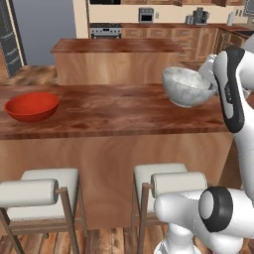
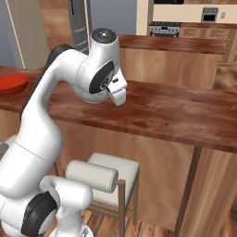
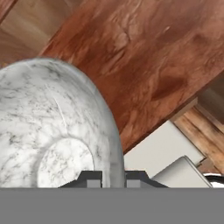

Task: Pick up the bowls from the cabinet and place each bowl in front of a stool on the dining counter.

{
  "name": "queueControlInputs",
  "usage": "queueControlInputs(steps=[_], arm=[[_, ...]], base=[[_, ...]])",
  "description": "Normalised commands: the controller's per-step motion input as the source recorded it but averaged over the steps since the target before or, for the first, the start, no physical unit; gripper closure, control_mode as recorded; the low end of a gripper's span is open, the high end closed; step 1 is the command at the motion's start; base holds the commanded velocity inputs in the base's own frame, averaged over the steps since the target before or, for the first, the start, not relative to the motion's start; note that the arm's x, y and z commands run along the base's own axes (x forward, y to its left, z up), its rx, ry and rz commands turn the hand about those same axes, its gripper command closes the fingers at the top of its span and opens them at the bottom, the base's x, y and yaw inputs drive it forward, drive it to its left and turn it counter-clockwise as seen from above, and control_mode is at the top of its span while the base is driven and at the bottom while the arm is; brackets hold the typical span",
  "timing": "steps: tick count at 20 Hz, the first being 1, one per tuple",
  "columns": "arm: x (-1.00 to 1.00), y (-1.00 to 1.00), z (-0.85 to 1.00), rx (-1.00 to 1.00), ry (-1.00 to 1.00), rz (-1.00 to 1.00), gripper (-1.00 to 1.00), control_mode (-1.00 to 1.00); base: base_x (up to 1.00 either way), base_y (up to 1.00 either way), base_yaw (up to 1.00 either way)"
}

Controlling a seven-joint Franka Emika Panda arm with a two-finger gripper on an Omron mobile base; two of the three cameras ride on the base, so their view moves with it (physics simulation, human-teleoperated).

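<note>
Marbled bowl (image 1: 187, 87) is grey-white w/ dark veining, deep, rounded sides, and it's up in the air above the right part of the dining counter (image 1: 114, 111), tilted a bit. In the hand view the gripper (image 3: 110, 178) is pinched narrow on the bowl's rim, one fingertip inside, one outside, so it's holding the bowl.

Red bowl (image 1: 31, 106) is glossy, shallower, sitting flat on the counter's left end, well apart from the marbled one.

Counter top is dark reddish-brown wood grain over a lighter plain wood front. Two stools tucked at the near side: left stool (image 1: 42, 196) roughly below the red bowl, right stool (image 1: 168, 184) w/ pale cushion and roll backrest just under the held bowl's side. Behind the counter there's a smaller island (image 1: 116, 58), then back-wall units w/ an oven (image 1: 105, 31).

Lots of bare top btw the red bowl and the right end; near edge by the right stool is open.
</note>
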Motion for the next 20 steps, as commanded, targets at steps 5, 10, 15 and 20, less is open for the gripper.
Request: queueControlInputs(steps=[5, 10, 15, 20], arm=[[0.05, -0.03, -0.12, 0.0, 0.0, 0.0, 1.0, -1.0], [0.24, 0.0, -0.38, -0.01, 0.02, 0.0, 1.0, -1.0], [0.44, 0.0, -0.42, -0.05, 0.07, 0.0, 1.0, -1.0], [0.27, -0.1, -0.05, -0.05, 0.22, -0.02, 1.0, -1.0]], base=[[0.0, 0.0, 0.0], [0.0, 0.0, 0.0], [0.0, 0.0, 0.0], [0.0, 0.0, 0.0]])
